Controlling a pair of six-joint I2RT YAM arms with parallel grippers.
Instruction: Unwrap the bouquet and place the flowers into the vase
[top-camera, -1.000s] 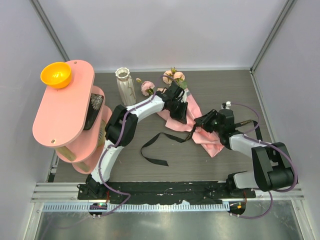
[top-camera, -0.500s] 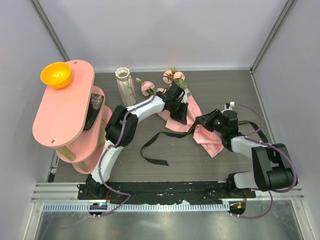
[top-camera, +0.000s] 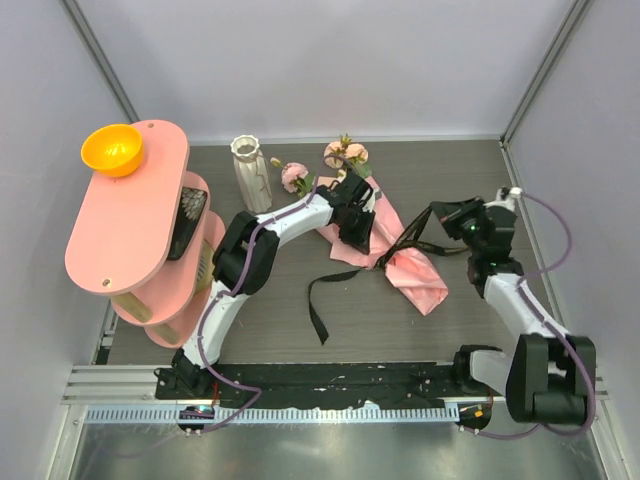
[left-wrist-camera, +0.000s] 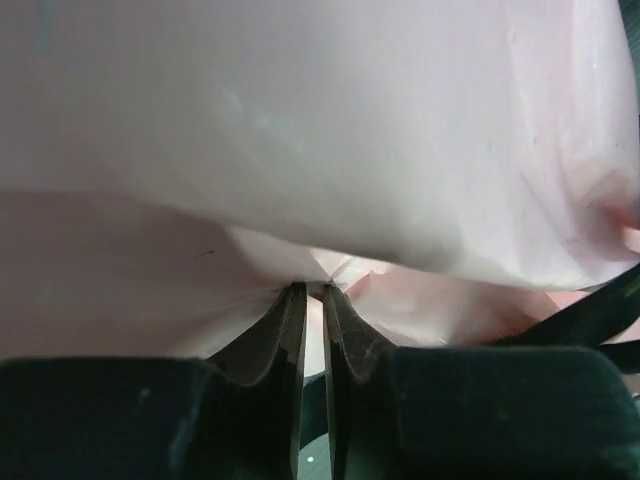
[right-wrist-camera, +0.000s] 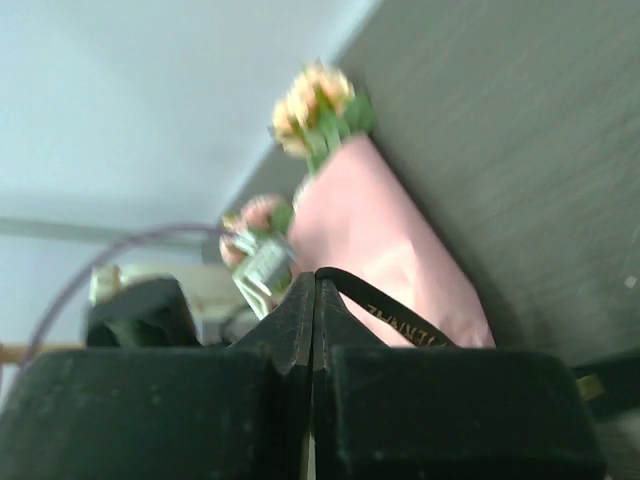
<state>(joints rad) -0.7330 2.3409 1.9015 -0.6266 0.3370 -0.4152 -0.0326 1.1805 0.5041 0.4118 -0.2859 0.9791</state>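
The grey table (top-camera: 440, 170) carries a vase (top-camera: 250, 172), a bouquet (top-camera: 388, 228), a black ribbon (top-camera: 318, 300) and a pink shelf (top-camera: 130, 215).

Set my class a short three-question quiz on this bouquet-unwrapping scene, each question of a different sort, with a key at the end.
1. True or false: none of the roses stands in the white vase.
2. What is the right claw shut on? A) the black ribbon B) a rose stem C) the orange bowl
3. Fill in: the left claw pinches a fold of the pink ____ ____.
Key: 1 true; 2 A; 3 wrapping paper.
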